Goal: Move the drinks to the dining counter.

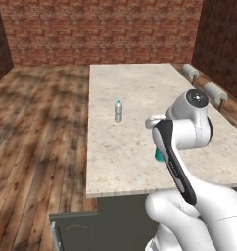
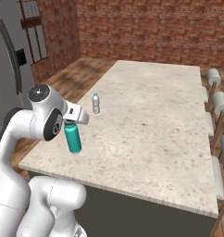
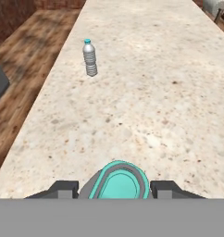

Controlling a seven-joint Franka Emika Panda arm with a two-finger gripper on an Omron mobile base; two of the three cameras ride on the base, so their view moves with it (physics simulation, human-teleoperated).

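Observation:
My gripper (image 2: 70,123) is shut on a teal bottle (image 2: 73,139) near its grey cap and holds it upright over the near left part of the dining counter (image 2: 155,102). Whether the bottle's base touches the stone I cannot tell. In the hand view the teal bottle (image 3: 118,183) sits between the dark fingertips (image 3: 165,189). From the left base view the arm hides all but a teal sliver of that bottle (image 1: 159,157). A small clear water bottle (image 1: 118,111) (image 2: 96,103) (image 3: 90,58) with a blue cap stands farther along the counter (image 1: 140,83) (image 3: 155,92), near its left edge.
White stools (image 2: 220,102) (image 1: 216,92) line the counter's right side. Wooden floor (image 1: 37,122) runs along the left side, with a brick wall (image 1: 101,29) at the far end. A grey fridge (image 2: 7,60) stands at the left of the right base view.

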